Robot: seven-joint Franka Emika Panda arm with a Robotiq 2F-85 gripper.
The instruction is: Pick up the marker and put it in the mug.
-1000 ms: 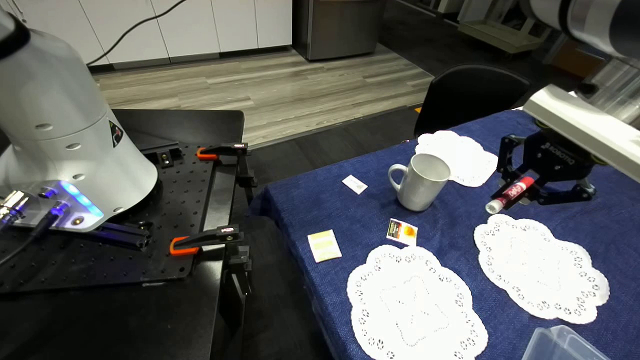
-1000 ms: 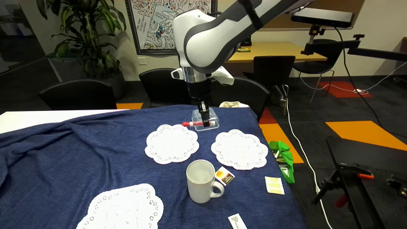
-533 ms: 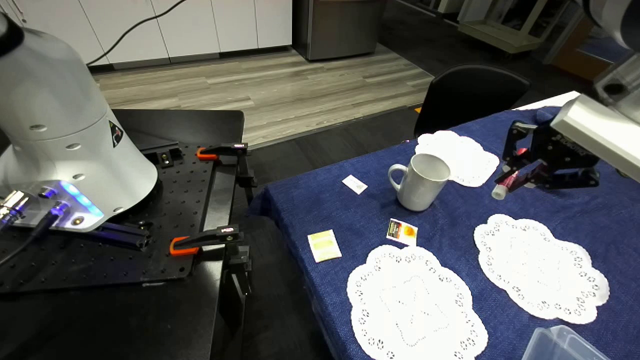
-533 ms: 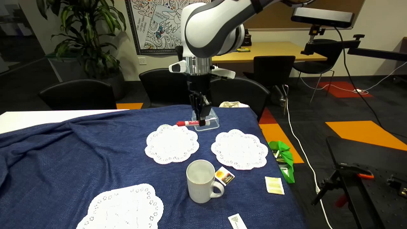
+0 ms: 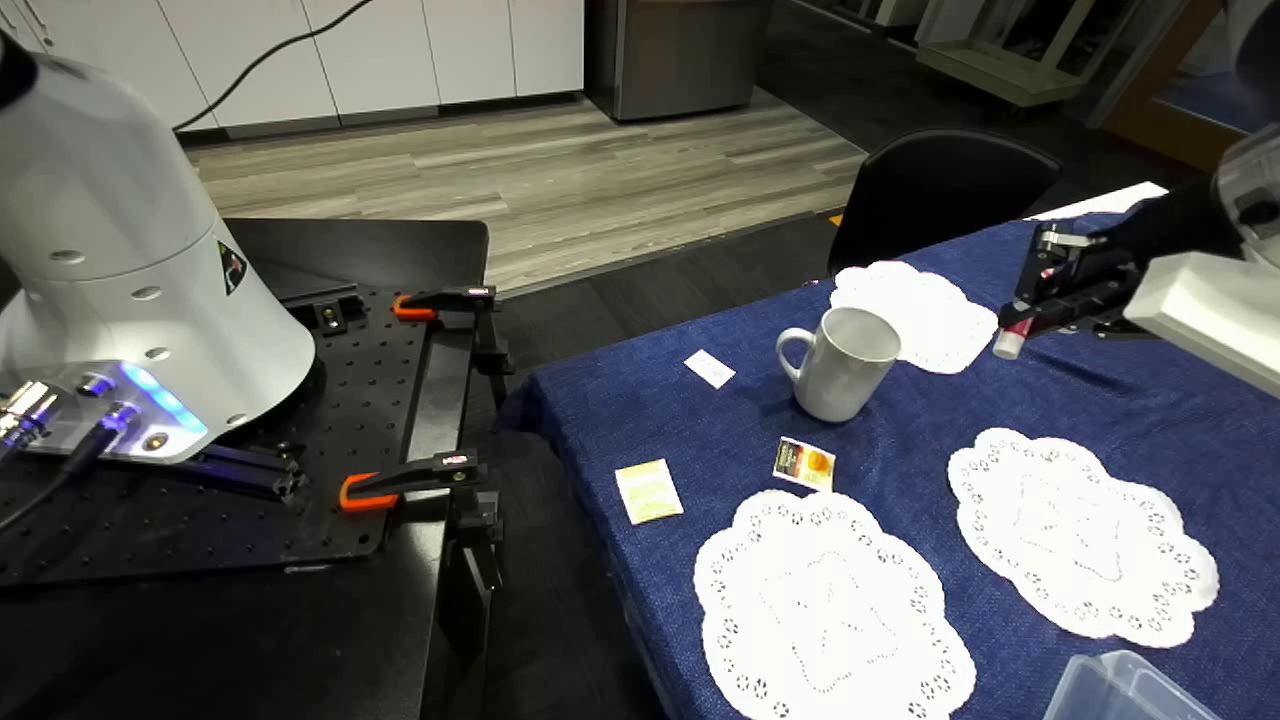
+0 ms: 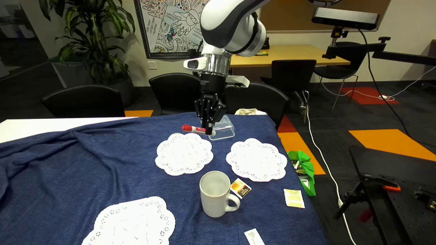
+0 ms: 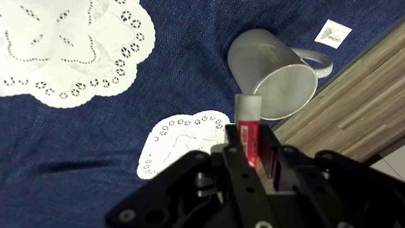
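The pincer has moved and tilted since the earlier frame, together with the marker. It grips this marker in the air above the desk, apart from the upright mug.

In an exterior view, a navy cloth covers the table: a white packet near the far left corner, a yellow-printed packet by the left edge, an orange-printed packet farther in. One lace doily lies at the far edge, a second doily toward the left edge, a third doily farther right, near a clear box.
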